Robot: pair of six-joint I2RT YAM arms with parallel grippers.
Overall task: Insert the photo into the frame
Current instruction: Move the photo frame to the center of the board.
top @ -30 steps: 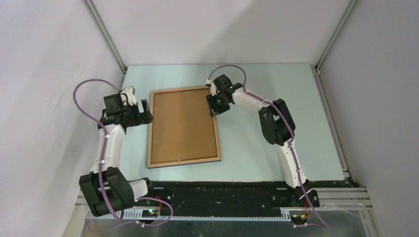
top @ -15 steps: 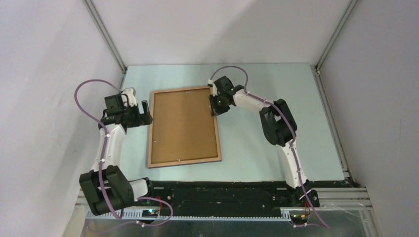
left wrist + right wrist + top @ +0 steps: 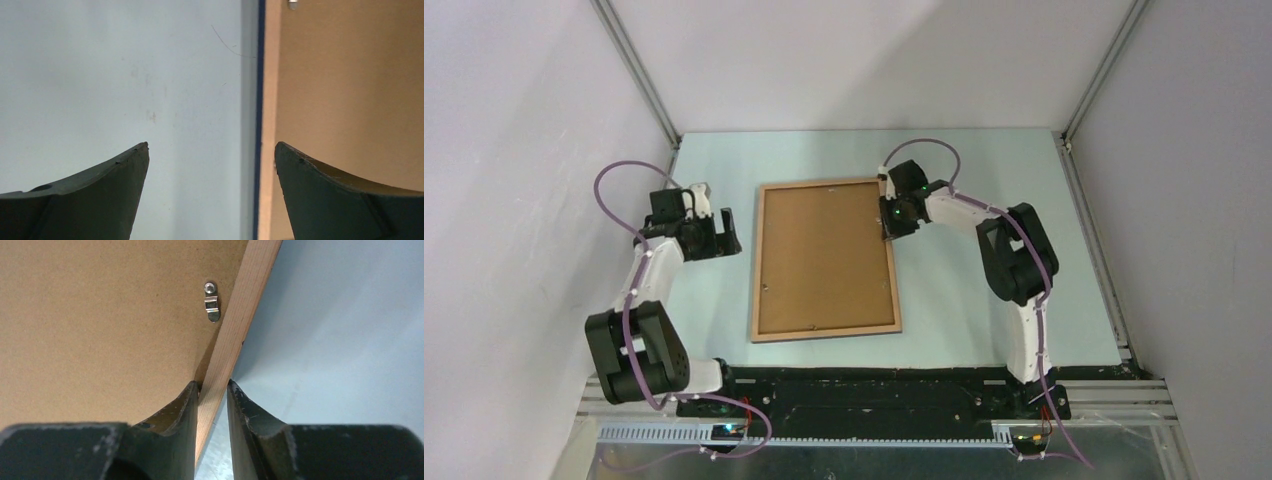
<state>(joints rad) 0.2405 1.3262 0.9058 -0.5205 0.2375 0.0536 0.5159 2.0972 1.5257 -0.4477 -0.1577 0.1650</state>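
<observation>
A pale blue bench (image 3: 984, 170) enclosed by plain grey walls (image 3: 864, 60) carries the frame (image 3: 824, 333), lying flat near the centre with its light wood face up and a brown backing board (image 3: 824, 255) filling the opening. The photo is not visible in any view; whether it sits under the board cannot be told. The right fingers (image 3: 186, 402) are nearly closed, pinching the frame's right rail near its middle, just short of a small metal clip (image 3: 212, 301). The left fingers (image 3: 125, 165) are spread wide and hold nothing, near the left rail but apart from it. Principal hazard: the frame is held by one thin rail at one point only, so any lift or pull would probably swing it about that pinch, twist it, or let it slide free. A second hazard is the left fingers striking the rail on approach and shoving the frame askew.
</observation>
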